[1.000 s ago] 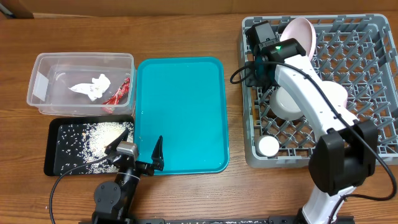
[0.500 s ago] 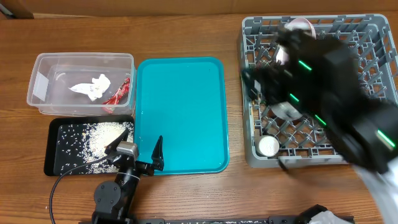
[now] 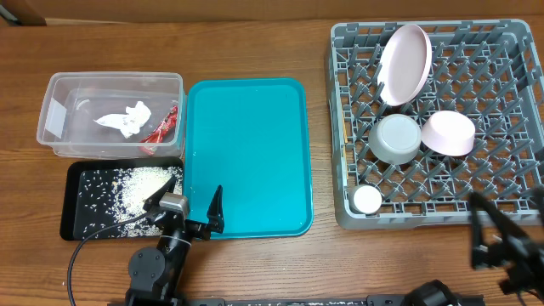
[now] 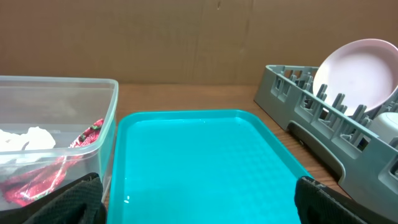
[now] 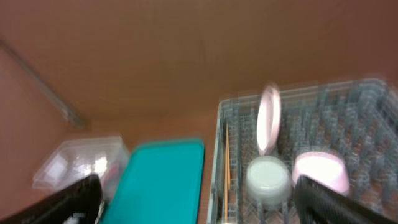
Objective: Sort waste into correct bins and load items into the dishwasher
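The dishwasher, a grey peg rack (image 3: 510, 102), holds a pale round plate (image 3: 404, 53) standing on edge. Also in it are a grey-white bowl (image 3: 395, 138), a pale pink bowl (image 3: 448, 133) and a small white cup (image 3: 367, 199). Chopsticks (image 5: 227, 165) lie along its left side. The clear tub (image 3: 64, 89) holds the white tissue (image 3: 125, 118) and the red wrapper (image 3: 161, 127). Rice (image 3: 140, 185) lies in the black tray (image 3: 76, 217). My left gripper (image 3: 187, 208) is open over the teal tray's near edge. The right gripper (image 3: 510, 229), blurred, is open near the rack's front right corner, holding nothing.
The large teal tray (image 3: 246, 144) lies between the bins and the rack, with a grain or two on it (image 4: 126, 200). A brown cardboard wall (image 4: 186, 37) runs along the table's far edge. Bare wood shows in front of the rack and behind the tub.
The right arm has pulled back from over the rack's far left to the near right, its gripper opening. The plate still stands in the rack. The left arm has not moved.
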Controlling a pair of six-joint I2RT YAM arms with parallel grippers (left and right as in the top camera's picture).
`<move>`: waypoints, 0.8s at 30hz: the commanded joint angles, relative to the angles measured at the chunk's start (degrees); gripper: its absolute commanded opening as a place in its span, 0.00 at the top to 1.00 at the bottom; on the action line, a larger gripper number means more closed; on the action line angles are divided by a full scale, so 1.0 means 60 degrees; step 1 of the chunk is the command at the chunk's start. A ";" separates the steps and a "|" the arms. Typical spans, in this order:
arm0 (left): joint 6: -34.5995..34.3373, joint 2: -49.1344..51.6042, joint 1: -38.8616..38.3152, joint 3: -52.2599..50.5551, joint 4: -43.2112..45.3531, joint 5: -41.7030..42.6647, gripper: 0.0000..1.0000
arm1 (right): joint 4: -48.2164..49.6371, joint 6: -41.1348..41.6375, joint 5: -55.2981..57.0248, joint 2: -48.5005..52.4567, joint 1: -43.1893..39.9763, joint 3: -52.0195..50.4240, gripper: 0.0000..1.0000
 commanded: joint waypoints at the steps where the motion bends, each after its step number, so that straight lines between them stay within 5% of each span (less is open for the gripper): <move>1: 0.0004 -0.0098 0.0036 -0.0033 -0.0015 0.0142 0.00 | 0.1107 -0.0484 0.0324 -0.0747 -0.0772 -0.1967 0.00; 12: 0.0004 -0.0098 0.0036 -0.0033 -0.0015 0.0142 0.00 | 0.7606 -0.0364 -0.1963 -0.4095 -0.3479 -1.1457 0.00; 24: 0.0004 -0.0098 0.0036 -0.0033 -0.0015 0.0142 0.00 | 1.0397 -0.0372 -0.2116 -0.6255 -0.3738 -1.5285 0.00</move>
